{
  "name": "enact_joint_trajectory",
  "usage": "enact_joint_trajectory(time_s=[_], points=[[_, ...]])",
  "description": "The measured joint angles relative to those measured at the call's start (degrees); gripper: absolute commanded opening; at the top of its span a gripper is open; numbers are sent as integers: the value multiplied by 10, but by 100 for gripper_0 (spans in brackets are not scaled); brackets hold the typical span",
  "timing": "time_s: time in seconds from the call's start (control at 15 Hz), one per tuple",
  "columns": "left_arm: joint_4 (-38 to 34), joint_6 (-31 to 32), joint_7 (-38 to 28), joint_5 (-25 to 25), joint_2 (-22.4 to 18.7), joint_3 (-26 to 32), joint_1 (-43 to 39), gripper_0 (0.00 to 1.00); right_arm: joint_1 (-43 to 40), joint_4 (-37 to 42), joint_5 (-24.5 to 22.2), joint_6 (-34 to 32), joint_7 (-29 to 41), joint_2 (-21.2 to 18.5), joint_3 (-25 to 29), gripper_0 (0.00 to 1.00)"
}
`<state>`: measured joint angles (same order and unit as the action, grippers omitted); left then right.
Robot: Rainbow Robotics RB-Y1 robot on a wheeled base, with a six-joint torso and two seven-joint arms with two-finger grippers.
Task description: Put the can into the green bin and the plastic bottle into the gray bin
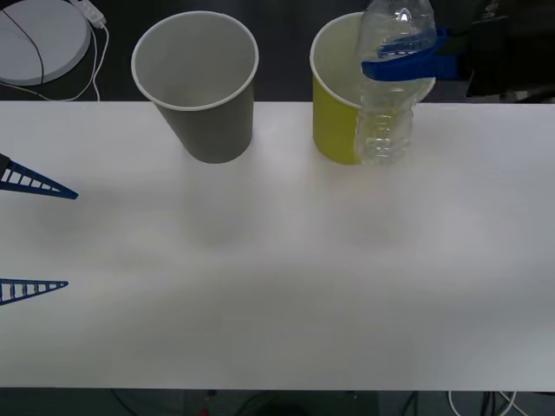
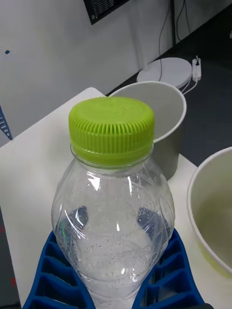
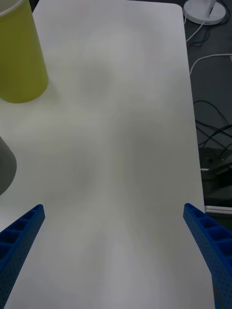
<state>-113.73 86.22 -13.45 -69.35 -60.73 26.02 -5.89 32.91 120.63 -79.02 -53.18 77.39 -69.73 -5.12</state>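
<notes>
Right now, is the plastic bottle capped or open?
Capped. The plastic bottle has its lime-green cap on, while the right gripper holds it upright in front of the green bin.

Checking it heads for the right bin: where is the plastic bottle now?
In the front view the plastic bottle is held aloft in the right gripper, on the right, in front of the green bin; the gray bin stands farther left.

The gray bin (image 1: 198,82) and green bin (image 1: 338,95) line the table's (image 1: 277,277) far edge, near side bare
</notes>
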Motion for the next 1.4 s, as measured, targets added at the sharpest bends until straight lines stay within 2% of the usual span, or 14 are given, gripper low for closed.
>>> enact_joint_trajectory(time_s=[0.33, 0.6, 1.0, 1.4], points=[[0, 0, 0, 0, 0, 0, 0, 100, 169, -103, 0, -18, 0, 35, -143, 0], [0, 0, 0, 0, 0, 0, 0, 100, 270, -192, -8, -80, 1, 90, -186, 0], [0, 0, 0, 0, 0, 0, 0, 100, 406, -303, -13, -83, 1, 141, -299, 0], [0, 0, 0, 0, 0, 0, 0, 100, 519, -421, -40, -83, 1, 219, -381, 0]])
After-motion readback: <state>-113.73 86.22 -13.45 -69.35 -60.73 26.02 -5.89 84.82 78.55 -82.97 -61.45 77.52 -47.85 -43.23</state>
